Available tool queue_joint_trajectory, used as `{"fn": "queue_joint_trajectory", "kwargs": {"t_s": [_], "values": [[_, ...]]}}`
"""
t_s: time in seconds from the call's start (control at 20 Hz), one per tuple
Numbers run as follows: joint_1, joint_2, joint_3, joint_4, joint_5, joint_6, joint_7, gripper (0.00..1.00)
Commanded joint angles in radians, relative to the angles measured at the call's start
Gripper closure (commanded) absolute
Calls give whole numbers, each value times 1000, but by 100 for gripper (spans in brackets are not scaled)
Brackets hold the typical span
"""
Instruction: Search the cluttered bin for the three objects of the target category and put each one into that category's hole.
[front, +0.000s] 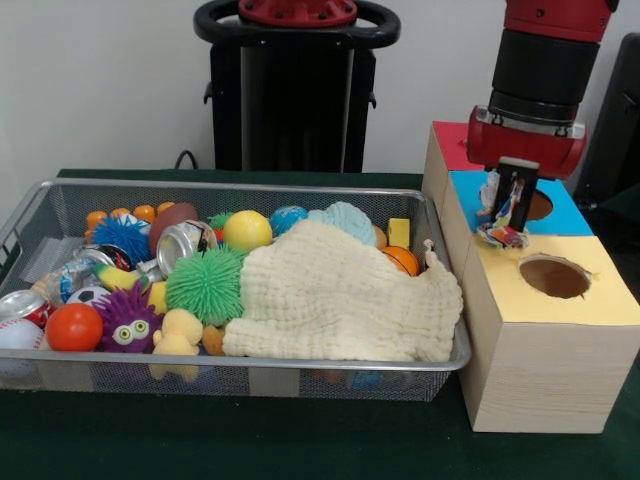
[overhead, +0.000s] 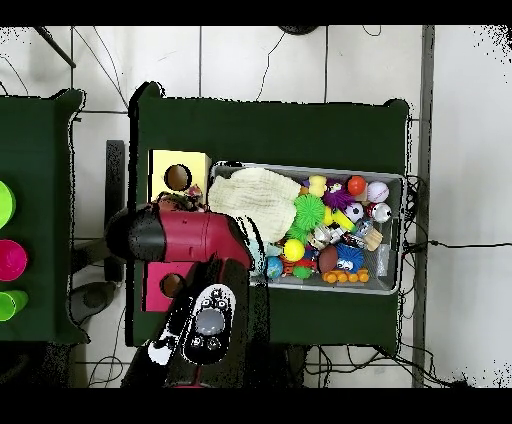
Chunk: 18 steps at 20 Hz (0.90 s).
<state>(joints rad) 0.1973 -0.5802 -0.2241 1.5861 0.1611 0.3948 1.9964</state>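
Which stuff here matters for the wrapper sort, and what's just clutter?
Job:
gripper
wrapper held in it
mesh tray
yellow-topped box, hole in plain view

Clutter:
cream cloth
green spiky ball
orange ball
drink can
blue-topped box

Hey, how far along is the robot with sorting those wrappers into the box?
In hand: the gripper holds one crinkly wrapper beside the yellow-topped hole, not yet dropped. Whether earlier wrappers went in cannot be seen. Left: the wire bin stays cluttered, a cream cloth hiding much of it.
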Motion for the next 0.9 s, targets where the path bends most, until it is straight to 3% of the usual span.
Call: {"fn": "queue_joint_trajectory", "kwargs": {"t_s": [0.05,0.9], "values": [[15,99,27,-80,84,0,256,100],[29,117,8,-164,155,85,227,100]]}}
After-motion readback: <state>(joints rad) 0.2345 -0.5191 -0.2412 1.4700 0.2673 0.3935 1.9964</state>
